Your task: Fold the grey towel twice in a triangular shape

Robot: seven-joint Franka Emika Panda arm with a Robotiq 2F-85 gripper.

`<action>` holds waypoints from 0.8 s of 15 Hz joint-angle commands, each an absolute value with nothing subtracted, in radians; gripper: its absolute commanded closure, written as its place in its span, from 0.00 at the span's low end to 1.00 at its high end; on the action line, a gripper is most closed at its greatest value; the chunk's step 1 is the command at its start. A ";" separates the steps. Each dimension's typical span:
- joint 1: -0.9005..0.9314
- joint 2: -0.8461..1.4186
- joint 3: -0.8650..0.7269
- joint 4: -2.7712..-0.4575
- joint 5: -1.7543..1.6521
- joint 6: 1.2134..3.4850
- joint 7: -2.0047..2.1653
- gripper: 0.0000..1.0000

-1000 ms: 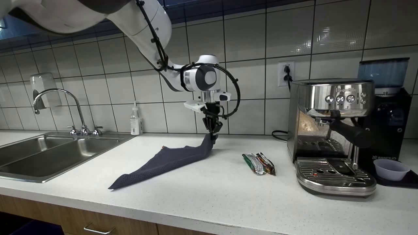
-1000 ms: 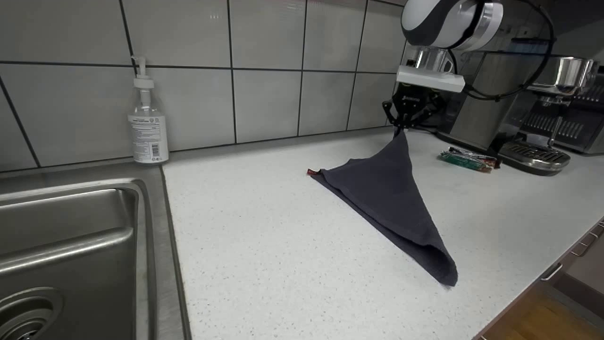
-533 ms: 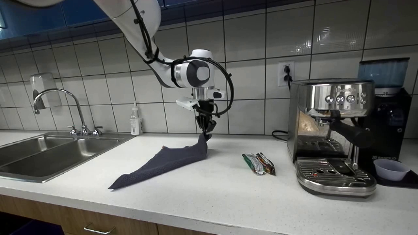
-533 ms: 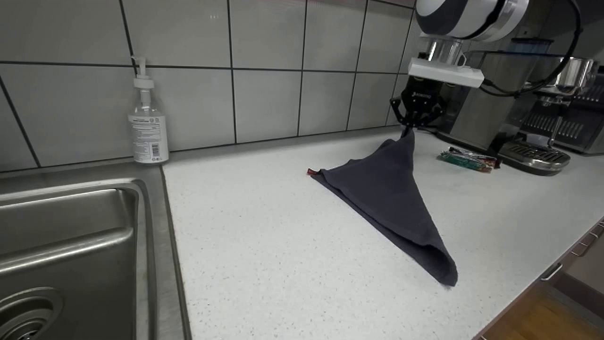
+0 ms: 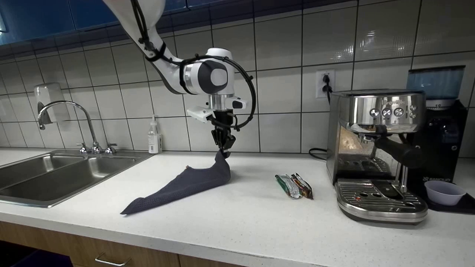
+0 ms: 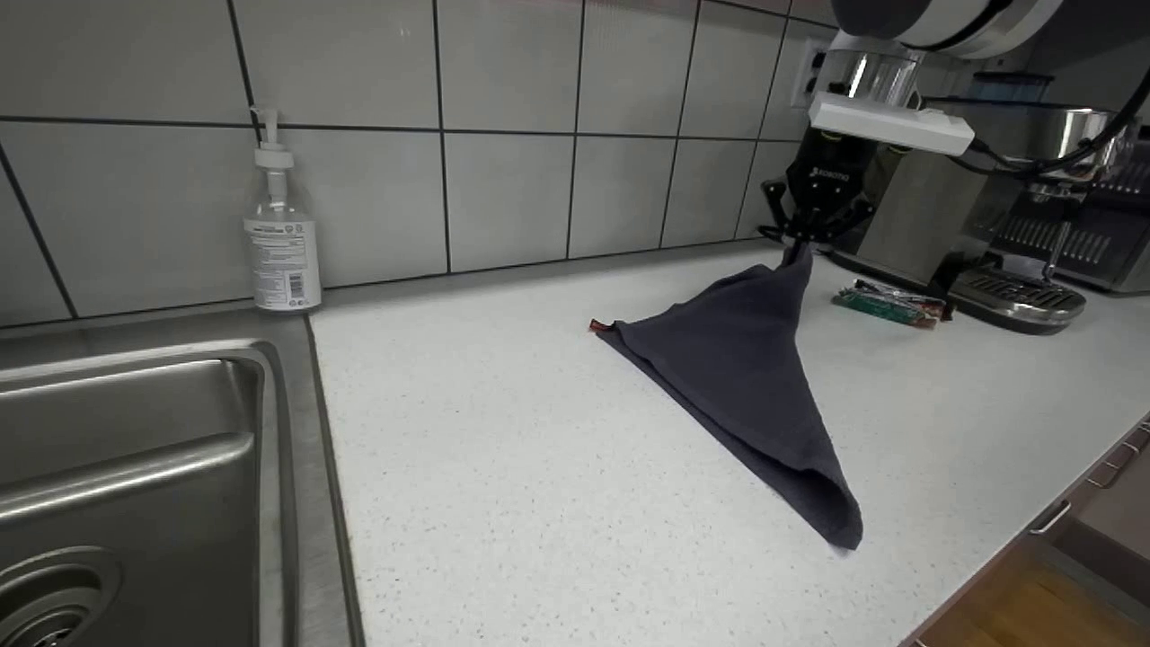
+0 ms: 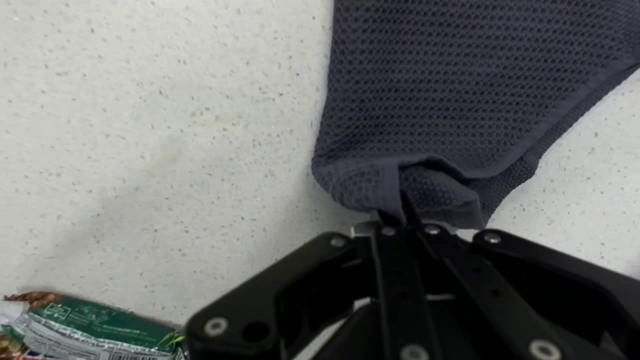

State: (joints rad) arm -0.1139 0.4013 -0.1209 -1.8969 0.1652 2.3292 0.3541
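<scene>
The dark grey towel (image 5: 187, 184) lies on the counter, folded over into a roughly triangular shape, with one corner lifted. In an exterior view, the towel (image 6: 732, 373) shows its layers along the near slanted edge and a small red-brown tag at its left corner. My gripper (image 5: 224, 152) is shut on the raised corner, just above the counter near the tiled wall. This hold also shows at the gripper (image 6: 796, 253). In the wrist view, the fingertips (image 7: 406, 217) pinch the edge of the towel (image 7: 455, 85); the cloth bunches there and the fingertip ends are partly hidden.
Snack packets (image 5: 294, 185) lie right of the towel; they also show in the wrist view (image 7: 95, 325). An espresso machine (image 5: 378, 148) stands beyond them. A sink (image 5: 70, 170) is at the left, with a pump bottle (image 5: 154, 138) beside it. The tiled wall (image 5: 280, 129) runs behind.
My gripper has moved with the towel corner, leftward in an exterior view and rightward and nearer in an exterior view. The raised part bends over more; the towel's far tip slid slightly.
</scene>
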 commanded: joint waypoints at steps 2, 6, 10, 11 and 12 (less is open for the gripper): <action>-0.103 0.288 -0.107 -2.028 0.191 2.358 0.317 1.00; -0.089 0.244 -0.101 -2.077 0.193 2.356 0.314 1.00; -0.073 0.205 -0.092 -2.116 0.193 2.355 0.315 1.00; -0.069 0.196 -0.088 -2.127 0.193 2.356 0.316 1.00; -0.067 0.188 -0.085 -2.134 0.195 2.355 0.315 1.00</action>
State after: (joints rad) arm -0.0720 0.2496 -0.0968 -2.0740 0.1697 2.3398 0.3431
